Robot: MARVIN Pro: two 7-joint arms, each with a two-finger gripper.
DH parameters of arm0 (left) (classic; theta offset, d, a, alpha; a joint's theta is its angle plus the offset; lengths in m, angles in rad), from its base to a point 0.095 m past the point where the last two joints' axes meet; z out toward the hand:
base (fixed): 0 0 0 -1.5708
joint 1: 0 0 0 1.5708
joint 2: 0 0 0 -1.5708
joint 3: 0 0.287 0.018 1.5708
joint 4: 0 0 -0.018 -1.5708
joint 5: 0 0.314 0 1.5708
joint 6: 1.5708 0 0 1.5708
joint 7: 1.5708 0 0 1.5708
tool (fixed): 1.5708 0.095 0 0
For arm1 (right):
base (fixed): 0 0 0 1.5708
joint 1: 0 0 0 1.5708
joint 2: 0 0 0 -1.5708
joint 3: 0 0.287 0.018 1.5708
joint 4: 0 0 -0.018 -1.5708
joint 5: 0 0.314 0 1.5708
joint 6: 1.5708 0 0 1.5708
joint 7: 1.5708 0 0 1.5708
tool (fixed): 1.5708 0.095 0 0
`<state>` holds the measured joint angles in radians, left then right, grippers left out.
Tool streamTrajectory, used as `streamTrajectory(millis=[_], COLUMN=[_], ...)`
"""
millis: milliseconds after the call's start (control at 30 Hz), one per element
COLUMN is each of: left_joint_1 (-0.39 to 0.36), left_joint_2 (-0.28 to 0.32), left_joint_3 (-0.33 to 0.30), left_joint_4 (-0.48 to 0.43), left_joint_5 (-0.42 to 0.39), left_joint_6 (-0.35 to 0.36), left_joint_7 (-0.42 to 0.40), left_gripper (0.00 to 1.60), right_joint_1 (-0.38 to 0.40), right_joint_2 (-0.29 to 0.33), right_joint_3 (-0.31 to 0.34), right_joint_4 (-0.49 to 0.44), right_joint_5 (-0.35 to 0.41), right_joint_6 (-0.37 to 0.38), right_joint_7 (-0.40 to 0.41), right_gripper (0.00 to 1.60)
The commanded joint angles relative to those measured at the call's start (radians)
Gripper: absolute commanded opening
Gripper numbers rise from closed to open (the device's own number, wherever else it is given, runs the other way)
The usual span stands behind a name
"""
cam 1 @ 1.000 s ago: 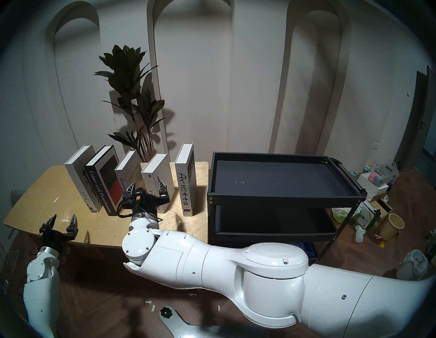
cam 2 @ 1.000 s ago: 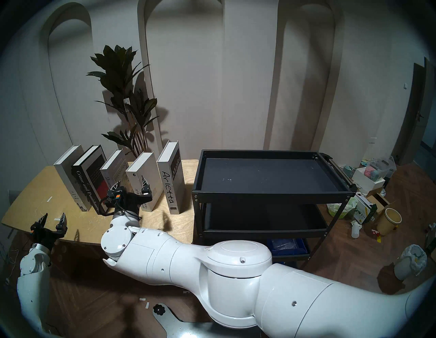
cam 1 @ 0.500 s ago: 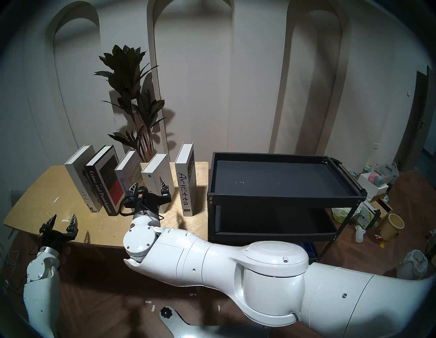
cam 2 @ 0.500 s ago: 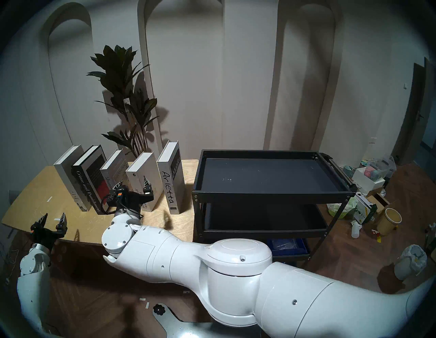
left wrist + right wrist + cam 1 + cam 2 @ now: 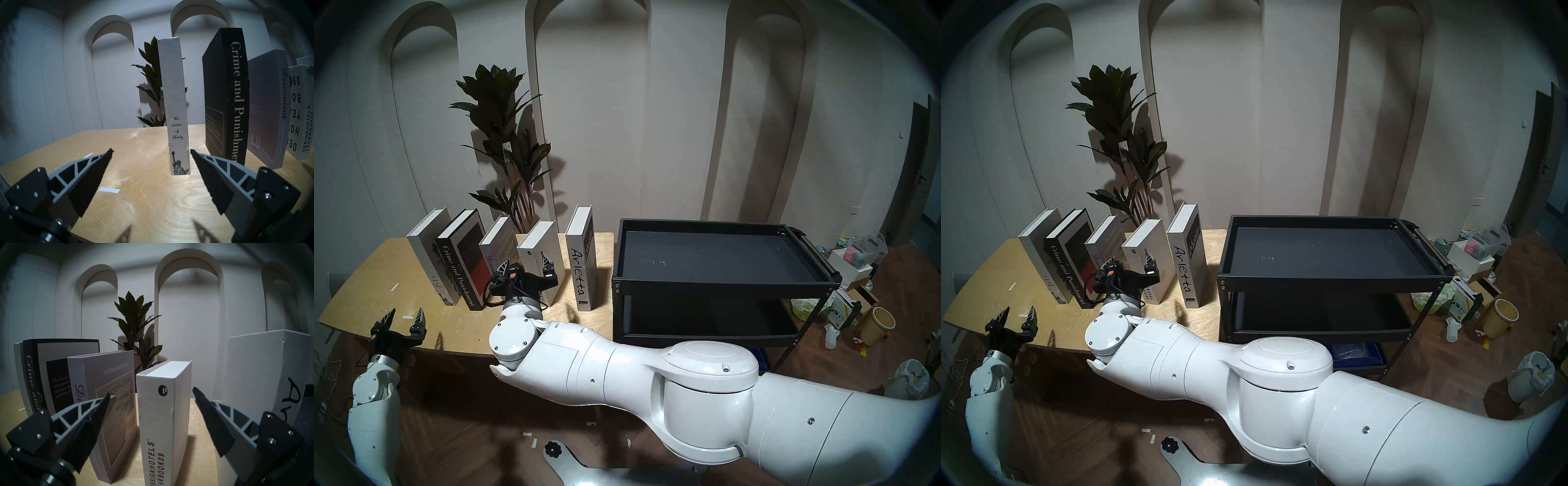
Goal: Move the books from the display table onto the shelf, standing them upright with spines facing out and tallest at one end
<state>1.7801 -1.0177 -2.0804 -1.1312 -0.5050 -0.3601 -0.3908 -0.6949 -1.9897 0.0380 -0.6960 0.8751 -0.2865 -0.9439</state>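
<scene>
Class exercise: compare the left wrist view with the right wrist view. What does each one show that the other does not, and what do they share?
Only the left wrist view shows the open left hand, the whole Statue of Liberty spine with its title, and a white tape strip on the display table.

Only the right wrist view shows the open right hand straddling the Design Hotels Yearbook 09, and the Arietta book.

Both show Crime and Punishment, Discontent and the plant.
</scene>
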Motion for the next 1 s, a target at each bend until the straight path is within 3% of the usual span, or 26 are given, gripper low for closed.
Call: streamTrajectory(millis=[0,967], left_joint_1=[-0.007,-0.009], left_joint_2=[0.011,0.010], left_joint_3=[-0.003,-0.003], left_joint_4=[-0.012,-0.008], left_joint_5=[0.001,0.001], left_joint_6=[-0.004,-0.004], left_joint_7=[-0.002,-0.001], left_gripper=[1.60,1.60], right_joint_1=[0.045,0.082], right_joint_2=[-0.017,-0.017], right_joint_3=[0.016,0.020], right_joint_4=[0.012,0.042], right_joint_5=[0.006,0.047], right_joint_6=[0.010,0.087], right_joint_7=[0.017,0.113], right_gripper=[1.60,1.60])
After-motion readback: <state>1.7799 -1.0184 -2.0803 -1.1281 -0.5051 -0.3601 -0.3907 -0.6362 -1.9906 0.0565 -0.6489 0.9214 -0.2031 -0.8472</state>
